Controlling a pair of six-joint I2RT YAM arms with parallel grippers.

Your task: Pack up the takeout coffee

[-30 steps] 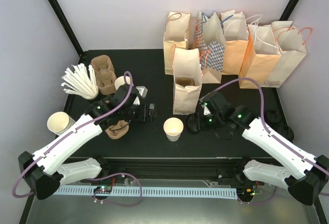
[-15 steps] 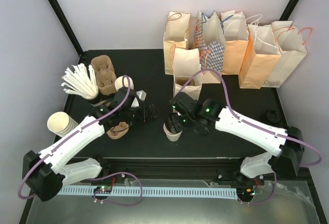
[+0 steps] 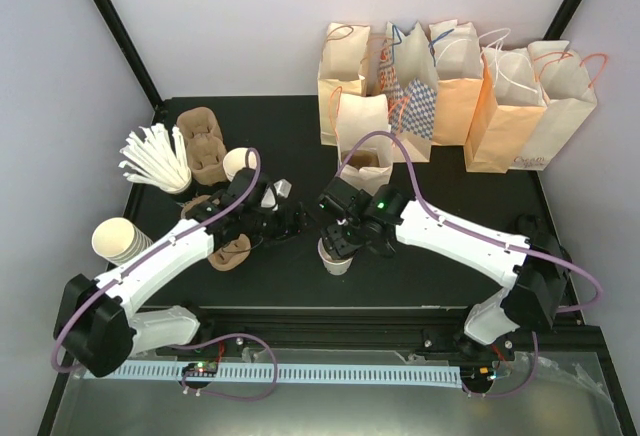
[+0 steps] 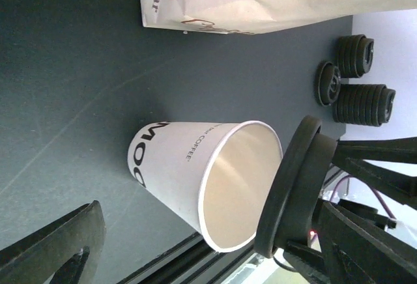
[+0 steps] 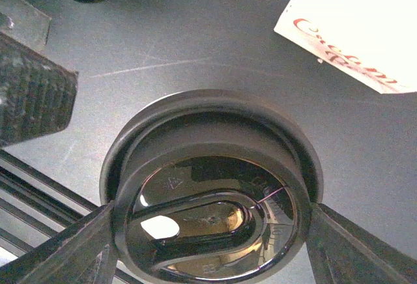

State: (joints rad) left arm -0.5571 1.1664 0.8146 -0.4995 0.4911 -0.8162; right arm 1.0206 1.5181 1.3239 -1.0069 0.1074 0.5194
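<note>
One empty cup; lid at its rim.

The white cup carries small print reading "COFFEE".

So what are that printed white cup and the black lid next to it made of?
The cup looks like paper: matte white wall, printed lettering, rolled rim, a faintly shiny lining inside, perhaps a coating. The lid looks like moulded black plastic: glossy, with bright reflections and raised marks.

The right gripper and lid hide most of the cup from above
</note>
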